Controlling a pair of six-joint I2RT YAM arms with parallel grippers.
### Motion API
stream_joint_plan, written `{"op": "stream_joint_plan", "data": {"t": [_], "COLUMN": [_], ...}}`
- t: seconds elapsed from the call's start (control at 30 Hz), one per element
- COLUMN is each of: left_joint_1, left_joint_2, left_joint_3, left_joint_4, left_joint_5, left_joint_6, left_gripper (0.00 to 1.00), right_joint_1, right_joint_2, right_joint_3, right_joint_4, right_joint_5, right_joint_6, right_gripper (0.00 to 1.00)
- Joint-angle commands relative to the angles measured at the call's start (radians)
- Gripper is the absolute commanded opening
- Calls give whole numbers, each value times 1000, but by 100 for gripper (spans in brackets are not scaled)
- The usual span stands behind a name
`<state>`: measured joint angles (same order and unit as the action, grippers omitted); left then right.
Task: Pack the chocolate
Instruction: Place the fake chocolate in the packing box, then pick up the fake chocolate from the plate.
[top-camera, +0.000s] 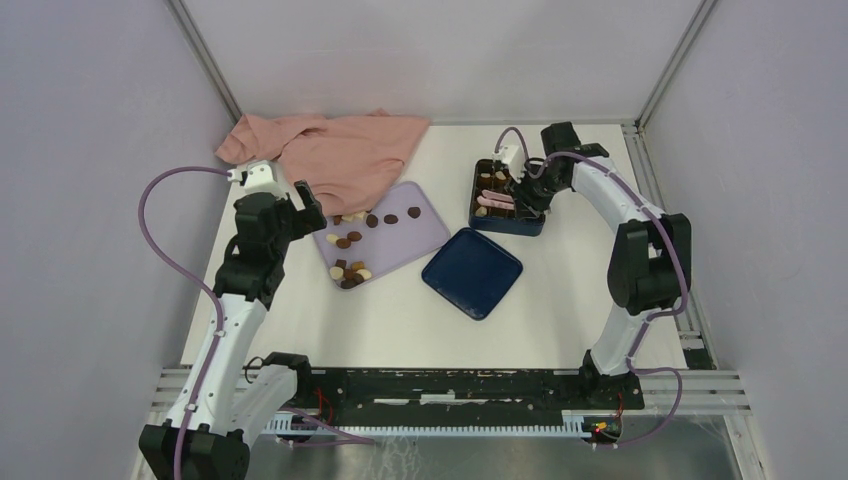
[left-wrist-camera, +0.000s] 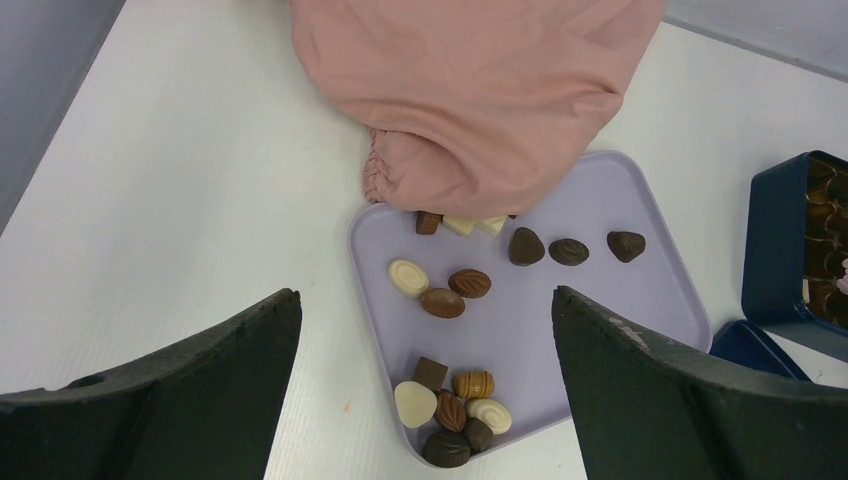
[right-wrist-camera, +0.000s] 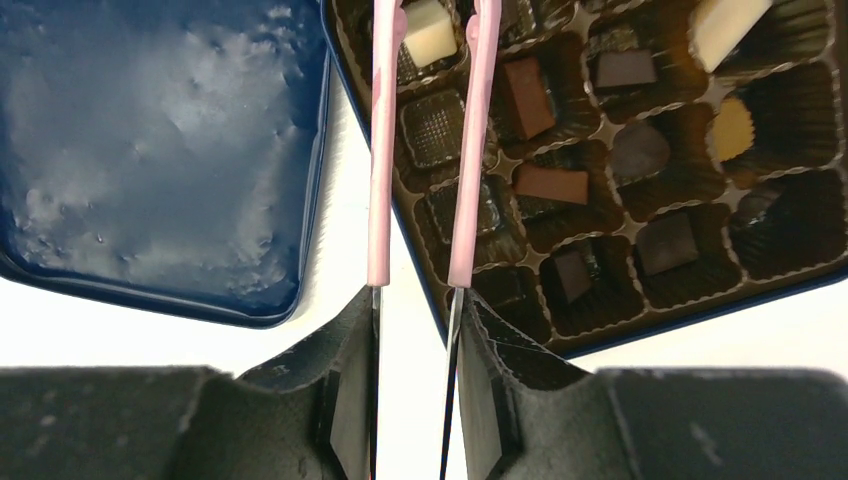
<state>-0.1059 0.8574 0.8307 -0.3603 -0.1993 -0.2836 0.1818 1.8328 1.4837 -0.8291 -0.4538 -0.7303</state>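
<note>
Downward, left fingers wide open over tray, right fingers gripping pink tweezers flanking cream chocolate.

No text, label, brand mark, number or sign can be read on anything in the three views
</note>
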Motion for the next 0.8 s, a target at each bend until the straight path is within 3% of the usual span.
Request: {"op": "stream_joint_plan", "data": {"t": [0.0, 0.27, 0.47, 0.77], "left_joint_1": [7, 6, 6, 6], "left_joint_2": [-9, -10, -16, -20], "left_joint_3": [1, 1, -1, -1], "left_joint_4": [41, 41, 41, 43], "left_joint_5": [14, 13, 6, 10], "left_joint_6": [56, 56, 58, 57], "left_gripper": [100, 100, 100, 100], "right_joint_1": [23, 214, 376, 507], "right_joint_2": [-73, -71, 75, 296], "right_joint_3": [66, 83, 198, 416], "right_joint_4": [7, 45, 35, 24], "right_joint_5": [-46, -20, 90, 194], "right_joint_6": [-7, -5, 21, 75], "right_gripper": [35, 36, 35, 36]}}
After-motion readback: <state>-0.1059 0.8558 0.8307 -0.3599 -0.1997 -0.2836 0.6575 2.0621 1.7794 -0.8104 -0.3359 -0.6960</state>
